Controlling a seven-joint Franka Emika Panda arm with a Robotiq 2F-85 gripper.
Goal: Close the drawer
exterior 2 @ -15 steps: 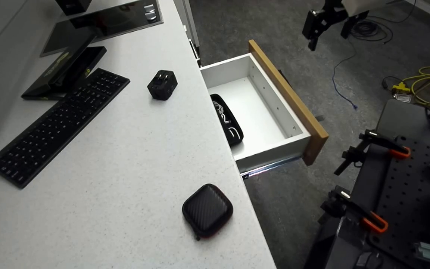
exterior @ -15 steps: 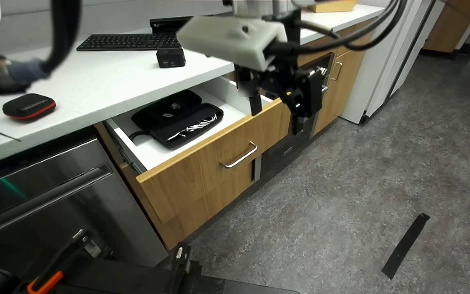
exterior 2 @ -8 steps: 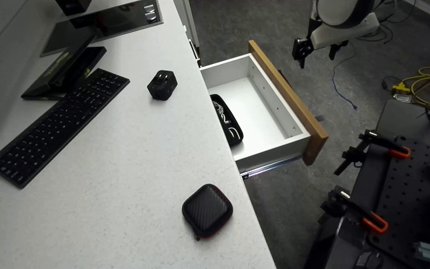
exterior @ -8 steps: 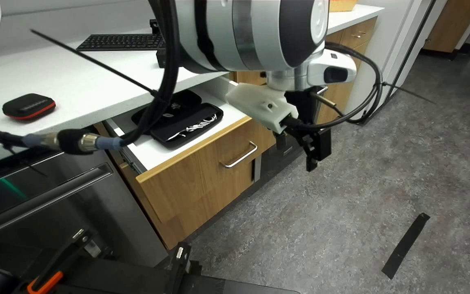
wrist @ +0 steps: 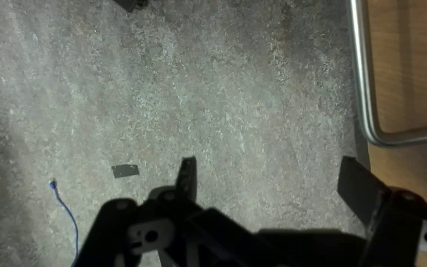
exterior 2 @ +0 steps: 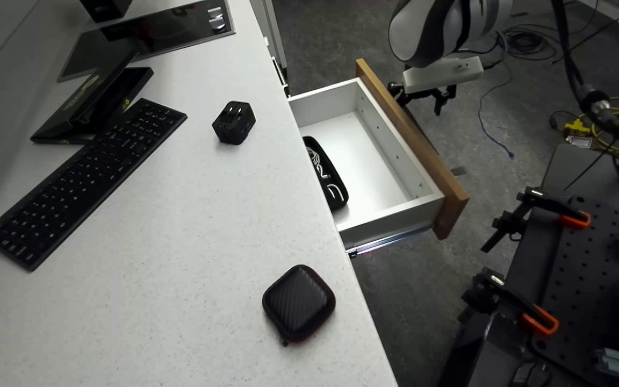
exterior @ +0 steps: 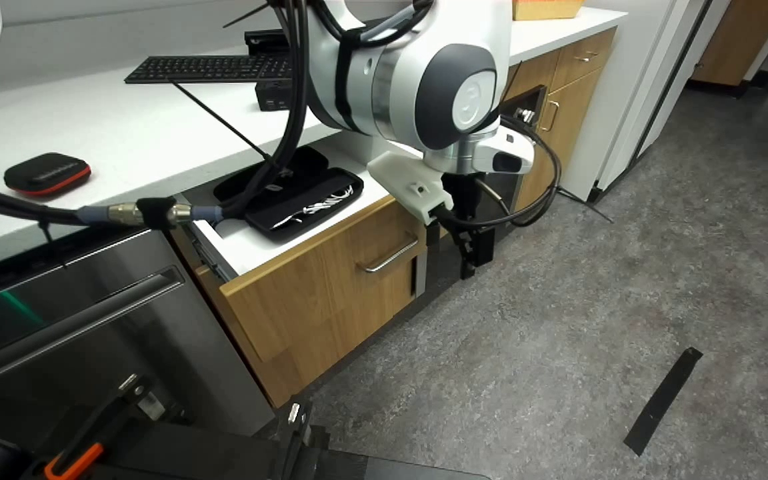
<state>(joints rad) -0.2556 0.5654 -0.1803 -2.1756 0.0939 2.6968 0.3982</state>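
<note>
"Out past the edge of the bench, how does the drawer stand?"

"Pulled well out, with a black case lying open inside. I have the pincer outside the oak front, near one end of the bar handle. Its fingers are spread wide and hold nothing; only floor shows between them."

"Which step are you on?"

"Lining up for the push, I'd judge, with nearly all the closing to come. What I want next is for the arm to press straight inward, in line with the slide rail, until the front sits home under the bench. No grip needed. I'm toward one end of the front, so I'd go gently in case it binds."

"Are you touching it?"

"I can't tell. In the wrist view the nearer finger looks close to the wood, but it's dark and blurred there, and the front runs off the picture's edge. The handle is cut off at the top as well. In an exterior view the pale wrist box covers part of the front. In an exterior view, too, I can't make out the handle past the front's top edge, and the bench hides the back of the case."
</note>
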